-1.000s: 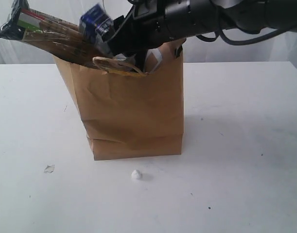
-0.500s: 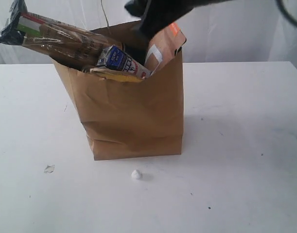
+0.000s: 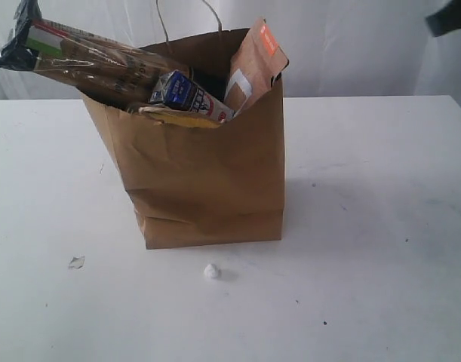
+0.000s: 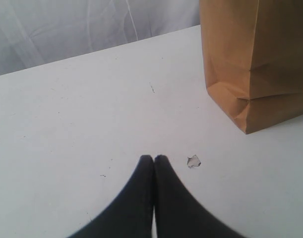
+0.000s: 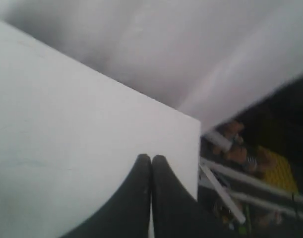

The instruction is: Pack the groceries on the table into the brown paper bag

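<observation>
A pale curtain (image 3: 351,45) hung behind the broad white table (image 3: 381,226), and the brown paper bag (image 3: 207,173) stood upright near the middle of it, its mouth open. The long spaghetti pack (image 3: 87,60) lay slanted across the bag's rim, with one end inside and the other jutting out well past the left side in the exterior view. Beside it the blue-white pouch (image 3: 186,94) rested on the front rim, tilted. The brown pouch with orange label (image 3: 256,60) stood up out of the mouth at the right corner. Whatever lay deeper in the bag could not be seen. On the table in front of the bag sat a small white crumb (image 3: 210,271), and farther left lay a thin flake (image 3: 76,262). The left pincer (image 4: 153,158) was clenched, its two dark tips pressed together on nothing, well above the bare table. The flake (image 4: 193,161) lay on the table well below and ahead of it and the bag's lower corner (image 4: 255,64) stood apart from it. The right pincer (image 5: 151,157) was likewise clenched and empty, above the table near an edge, with blurred clutter beyond. In the exterior view only a dark piece of that arm (image 3: 449,16) showed at the upper right corner, well away from the bag.
</observation>
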Motion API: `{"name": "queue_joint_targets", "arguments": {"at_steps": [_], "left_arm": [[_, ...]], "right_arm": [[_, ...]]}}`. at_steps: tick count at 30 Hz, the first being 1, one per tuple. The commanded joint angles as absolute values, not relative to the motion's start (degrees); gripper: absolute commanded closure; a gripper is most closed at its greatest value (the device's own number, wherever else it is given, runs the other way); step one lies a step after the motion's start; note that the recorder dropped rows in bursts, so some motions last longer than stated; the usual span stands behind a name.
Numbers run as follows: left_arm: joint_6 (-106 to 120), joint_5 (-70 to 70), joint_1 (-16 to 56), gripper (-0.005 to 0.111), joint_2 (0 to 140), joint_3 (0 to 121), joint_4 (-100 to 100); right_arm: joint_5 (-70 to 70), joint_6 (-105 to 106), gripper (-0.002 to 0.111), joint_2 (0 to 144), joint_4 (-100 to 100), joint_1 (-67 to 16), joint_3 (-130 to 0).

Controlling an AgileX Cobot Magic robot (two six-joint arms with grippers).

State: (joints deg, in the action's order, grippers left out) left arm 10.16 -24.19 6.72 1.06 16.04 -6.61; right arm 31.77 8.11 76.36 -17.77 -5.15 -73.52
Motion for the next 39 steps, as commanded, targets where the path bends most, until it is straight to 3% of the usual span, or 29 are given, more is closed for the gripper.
{"name": "queue_joint_targets", "arguments": {"at_steps": [1,4,9,19,30,35,39], "left_arm": [[10.3,-24.0,7.3,0.107,0.6,15.7,-7.2],[10.3,-24.0,7.3,0.107,0.6,15.7,-7.2],[10.3,-24.0,7.3,0.107,0.6,15.7,-7.2],[10.3,-24.0,7.3,0.107,0.6,15.7,-7.2],[10.3,-24.0,7.3,0.107,0.6,15.7,-7.2],[10.3,-24.0,7.3,0.107,0.6,15.7,-7.2],[10.3,-24.0,7.3,0.107,0.6,15.7,-7.2]], "right_arm": [[20.7,-17.1,0.108,76.2,-21.2,10.5,-68.5],[21.4,-33.0,0.108,74.9,-20.6,16.6,-65.7],[16.7,-32.8,0.108,66.0,-20.7,17.0,-56.5],[8.5,-18.0,0.108,38.2,-20.6,-1.1,-39.1],[14.9,-27.7,0.108,17.0,-19.4,-2.7,-38.8],[24.2,-27.2,0.108,11.3,-19.4,-2.7,-38.8],[22.9,-27.2,0.108,9.6,-19.8,-2.7,-38.7]]}}
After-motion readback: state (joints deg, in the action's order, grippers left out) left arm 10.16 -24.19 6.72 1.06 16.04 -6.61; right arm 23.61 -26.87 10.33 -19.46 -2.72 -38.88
